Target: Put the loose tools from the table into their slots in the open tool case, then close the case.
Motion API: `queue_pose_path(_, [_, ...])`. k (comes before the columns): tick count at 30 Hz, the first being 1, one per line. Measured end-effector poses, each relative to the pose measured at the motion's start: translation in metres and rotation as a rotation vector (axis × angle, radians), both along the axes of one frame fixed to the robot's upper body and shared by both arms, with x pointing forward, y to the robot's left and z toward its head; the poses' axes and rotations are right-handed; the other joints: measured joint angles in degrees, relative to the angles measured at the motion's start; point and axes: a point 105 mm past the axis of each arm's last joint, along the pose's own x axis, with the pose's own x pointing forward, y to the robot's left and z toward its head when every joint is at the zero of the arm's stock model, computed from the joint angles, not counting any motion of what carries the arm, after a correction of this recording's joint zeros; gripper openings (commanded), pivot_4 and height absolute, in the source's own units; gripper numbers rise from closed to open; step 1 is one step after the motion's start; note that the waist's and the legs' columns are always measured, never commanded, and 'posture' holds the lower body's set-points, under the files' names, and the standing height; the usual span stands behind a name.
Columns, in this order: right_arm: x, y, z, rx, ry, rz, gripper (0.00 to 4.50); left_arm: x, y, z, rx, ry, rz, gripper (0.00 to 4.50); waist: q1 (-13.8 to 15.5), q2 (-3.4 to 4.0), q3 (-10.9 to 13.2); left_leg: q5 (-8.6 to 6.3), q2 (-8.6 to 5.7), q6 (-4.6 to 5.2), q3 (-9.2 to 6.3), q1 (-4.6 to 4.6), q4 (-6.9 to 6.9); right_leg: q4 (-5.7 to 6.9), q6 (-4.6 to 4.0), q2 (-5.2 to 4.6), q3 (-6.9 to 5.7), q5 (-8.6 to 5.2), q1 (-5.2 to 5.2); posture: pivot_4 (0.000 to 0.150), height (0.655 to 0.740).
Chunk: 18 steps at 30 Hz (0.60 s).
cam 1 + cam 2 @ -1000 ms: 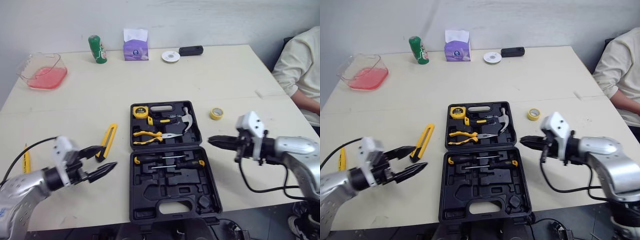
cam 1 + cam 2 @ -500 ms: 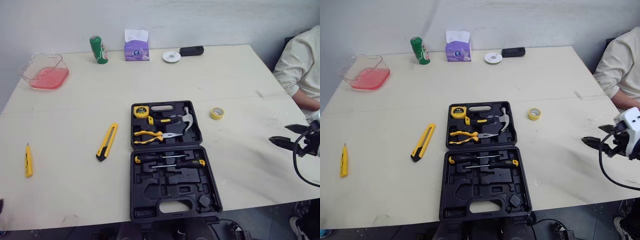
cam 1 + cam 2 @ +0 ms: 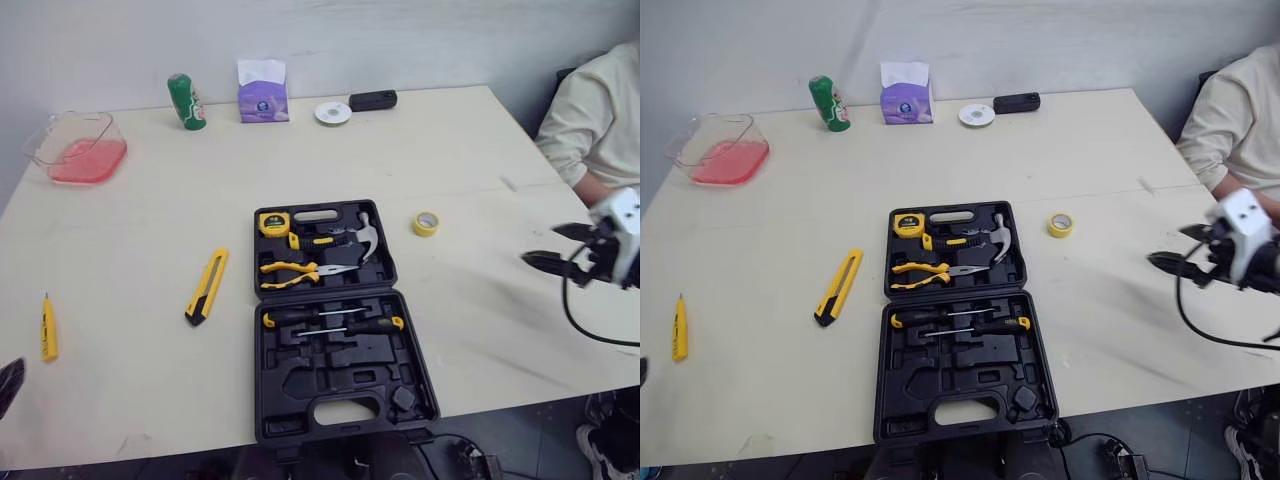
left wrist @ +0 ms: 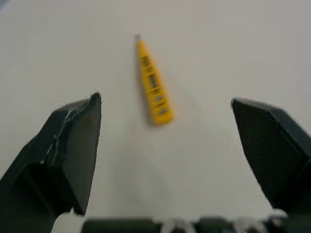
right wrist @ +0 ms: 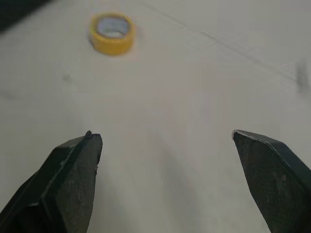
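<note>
Jaws wide apart on left gripper [image 4: 165,99] and right gripper [image 5: 164,135], holding nothing. Centre over yellow pen [image 4: 153,82], lower straight, pinch at mid-body before lifting toward tool case [image 3: 345,352].

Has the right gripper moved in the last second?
Yes. The right gripper has swung out to the robot's right: it was beside the tool case, now it is well right of the tape roll.

Bright diffuse light covers the table [image 3: 140,220] evenly; shadows are faint (soft-edged everywhere).
</note>
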Motion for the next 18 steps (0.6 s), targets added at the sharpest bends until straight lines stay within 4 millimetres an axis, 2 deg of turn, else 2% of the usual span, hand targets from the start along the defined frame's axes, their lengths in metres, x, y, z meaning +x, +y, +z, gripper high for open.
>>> queue_pose_path(6, [-0.019, 0.092, 0.026, 0.052, -0.01, 0.358, 4.43, 0.015, -0.003, -0.006, -0.046, 0.091, 0.072, 4.5, 0.0, -0.04, 0.0, 0.18, 0.02, -0.35, 0.16, -0.02, -0.09, -0.01, 0.0, 0.01, -0.08, 0.0, -0.13, 0.15, 0.7244])
queue_pose_path(9, [-0.045, 0.164, 0.038, 0.083, -0.023, 0.663, 4.43, 0.026, 0.007, -0.006, -0.057, 0.136, 0.134, 4.5, 0.1, -0.05, 0.0, 0.07, 0.02, -0.1, 0.09, -0.01, -0.06, 0.07, -0.02, 0.0, -0.08, 0.01, -0.13, 0.15, 0.7244])
queue_pose_path(11, [-0.063, 0.2, 0.045, 0.074, -0.047, 0.835, 4.43, 0.036, 0.008, -0.006, -0.062, 0.162, 0.128, 4.5, 0.1, -0.05, 0.0, 0.09, 0.02, -0.14, 0.05, -0.01, -0.06, 0.09, -0.03, 0.0, -0.11, 0.02, -0.13, 0.15, 0.7244])
queue_pose_path(12, [-0.068, 0.209, 0.047, 0.073, -0.057, 0.878, 4.43, 0.039, 0.008, -0.006, -0.062, 0.172, 0.122, 4.5, 0.3, -0.11, 0.0, 0.22, 0.0, -0.39, 0.04, -0.04, -0.06, 0.05, -0.03, -0.04, -0.13, 0.02, -0.14, 0.15, 0.7244])
queue_pose_path(18, [-0.074, 0.256, 0.06, 0.124, -0.103, 1.061, 4.43, 0.06, 0.024, -0.021, -0.082, 0.281, 0.137, 4.5, 0.0, -0.2, -0.1, 0.21, -0.04, -0.43, 0.11, -0.1, -0.02, 0.05, -0.03, -0.09, -0.17, 0.02, -0.23, 0.15, 0.7244])
